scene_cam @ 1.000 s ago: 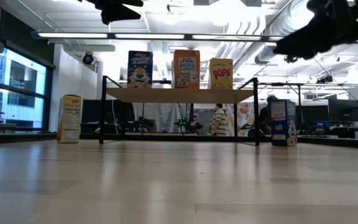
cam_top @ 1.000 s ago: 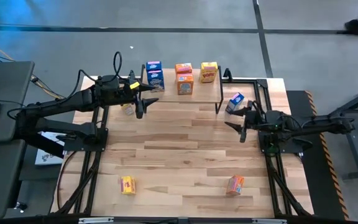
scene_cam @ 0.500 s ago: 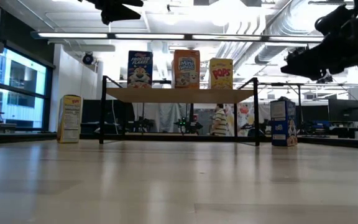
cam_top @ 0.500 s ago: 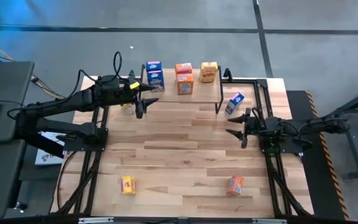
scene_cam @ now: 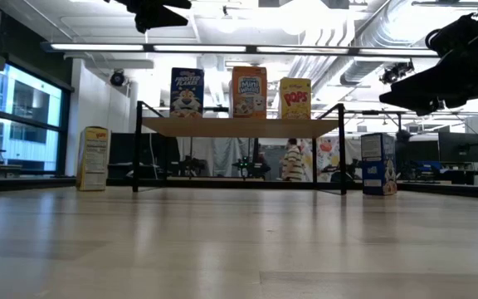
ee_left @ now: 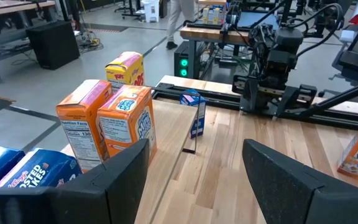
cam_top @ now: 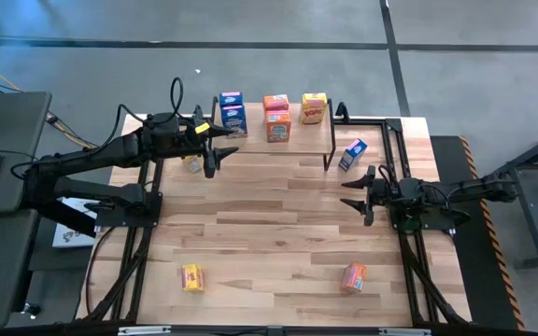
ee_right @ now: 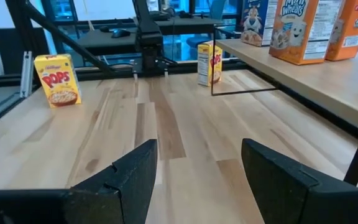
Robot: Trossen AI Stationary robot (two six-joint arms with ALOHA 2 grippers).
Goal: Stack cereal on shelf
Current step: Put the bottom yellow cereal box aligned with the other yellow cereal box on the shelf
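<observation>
The shelf (cam_top: 303,138) stands at the table's far edge and carries blue (scene_cam: 187,91), orange (scene_cam: 249,91) and yellow (scene_cam: 295,98) cereal boxes, upright on their bases. One blue box (cam_top: 353,154) stands on the table just right of the shelf. A yellow box (cam_top: 191,164) stands at the shelf's left end. My left gripper (cam_top: 220,152) hangs open, high above the shelf's left end. My right gripper (cam_top: 355,193) is open and points toward the table's left, on the near side of the blue box and above the table. Neither gripper has anything between its fingers.
A yellow box (cam_top: 191,277) lies at the near left of the table and an orange box (cam_top: 354,276) at the near right. Bare wood lies between them and the shelf. Dark metal frames run along both table sides.
My right gripper has sunk toward the table and drifted a little toward the near edge, away from the blue box, staying open. No box has moved.
</observation>
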